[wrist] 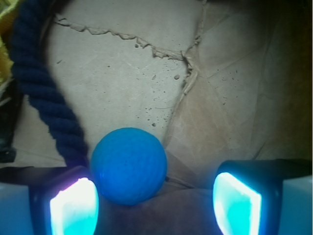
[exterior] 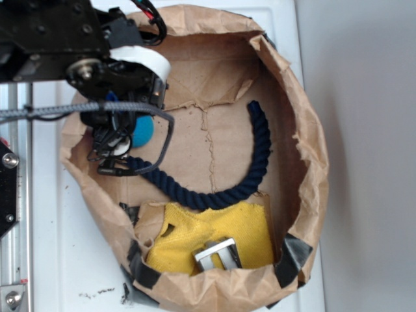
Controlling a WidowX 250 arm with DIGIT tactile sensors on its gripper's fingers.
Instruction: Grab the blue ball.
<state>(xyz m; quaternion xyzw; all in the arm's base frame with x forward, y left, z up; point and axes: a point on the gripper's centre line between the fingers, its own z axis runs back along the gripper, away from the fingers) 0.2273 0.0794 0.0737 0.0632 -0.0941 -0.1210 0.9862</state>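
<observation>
White tabletop [exterior: 45,260] carries a shallow basin of crumpled brown paper [exterior: 312,162], its rim patched with dark tape along the near edge; you are working inside that basin, over its creased and torn paper floor. Your pincer [wrist: 155,198] sits at the basin's left side in the exterior view, under the black arm with its white wrist band and grey braided cable. In the wrist view its two pads stand apart, glowing cyan-white at the bottom corners, left pad [wrist: 73,208] and right pad [wrist: 237,203]. The blue ball [wrist: 129,165] lies between them but off-centre: it is right up against the left pad, possibly touching, with a clear gap to the right pad. Nothing is clamped. In the exterior view you see only part of the ball [exterior: 143,129], peeking out on the pincer's right side. The dark navy rope [exterior: 260,153] starts just beside the ball on the left pad's side, pressed close to it in the wrist view, then curves away across the basin floor in a long arc. A yellow cloth [exterior: 195,237] lies well apart from the pincer, at the near edge of the basin, with a small metal clip-like piece [exterior: 218,255] resting on it.
</observation>
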